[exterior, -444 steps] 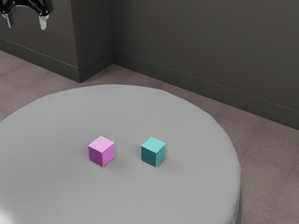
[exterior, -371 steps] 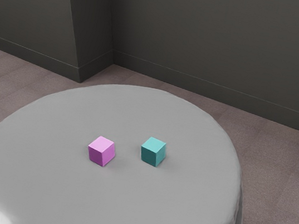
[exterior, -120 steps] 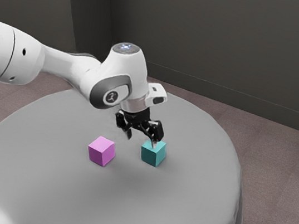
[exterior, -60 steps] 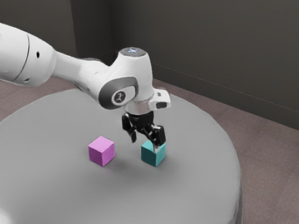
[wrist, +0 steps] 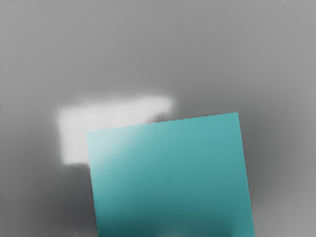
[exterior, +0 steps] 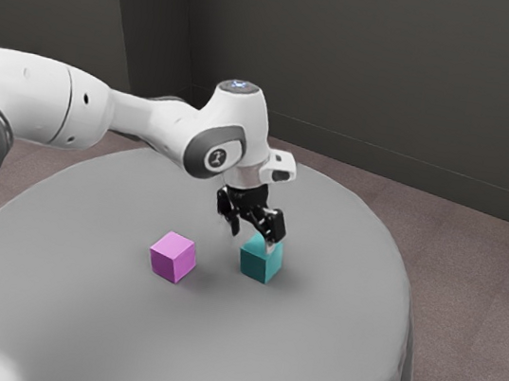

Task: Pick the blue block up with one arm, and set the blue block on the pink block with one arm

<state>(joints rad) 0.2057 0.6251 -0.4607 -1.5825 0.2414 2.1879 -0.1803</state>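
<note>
Since a second ago, the arm (exterior: 131,119) has leaned further toward the frame's right and carried the pincer (exterior: 251,235) further over the blue block (exterior: 260,259); both blocks lie where they were.

Nearest, the grey worktop (exterior: 70,335) curves across the lower frame. Left of centre sits the pink block (exterior: 173,257), and the blue block rests on the worktop just right of centre, near the pink one but apart from it. Just above it hangs the pincer, fingers spread and gripping nothing.

In the wrist view the blue block (wrist: 170,177) sits skewed to the hand. If the fingers descend like this, I judge one could land on the top face or a corner, shoving or twisting the cube instead of bracketing it.

The block is a teal-blue cube with flat faces, crisp edges and a lighter top.
</note>
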